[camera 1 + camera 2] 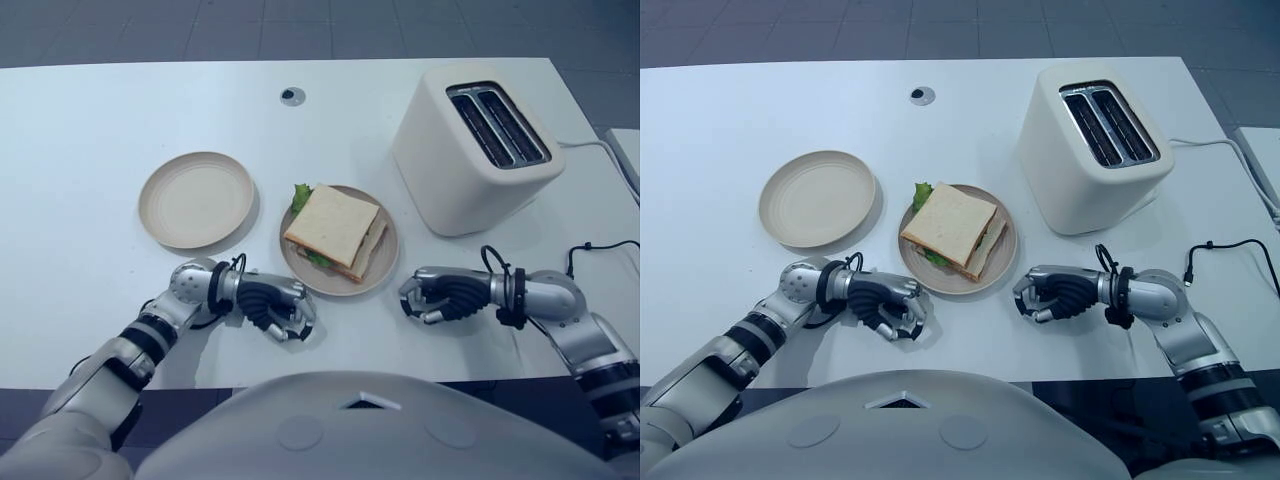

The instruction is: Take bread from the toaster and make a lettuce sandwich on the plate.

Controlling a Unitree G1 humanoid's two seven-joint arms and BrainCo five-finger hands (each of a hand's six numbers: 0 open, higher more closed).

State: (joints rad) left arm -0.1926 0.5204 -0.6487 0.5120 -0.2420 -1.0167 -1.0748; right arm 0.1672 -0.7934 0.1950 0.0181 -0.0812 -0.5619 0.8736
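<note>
Left eye view, sandwich: two slices stacked on the plate, the top one skewed over the lower.
Left eye view, lettuce: a green leaf pokes out at the sandwich's far left corner, with more green along its near left edge.
Left eye view, plate: on the worktop, just left of the toaster, its near rim between the two hands.
Left eye view, toaster: upright, slots facing up, apart from the plate.
Left eye view, left hand: just above the worktop at the plate's near left, fingers curled in, holding nothing.
Left eye view, right hand: just above the worktop at the plate's near right, in front of the toaster, fingers curled in on nothing.
Right eye view, empty plate: left of the sandwich plate, close beside it, beyond the left hand.
Right eye view, grommet: small round fitting set in the worktop, well beyond both plates.
</note>
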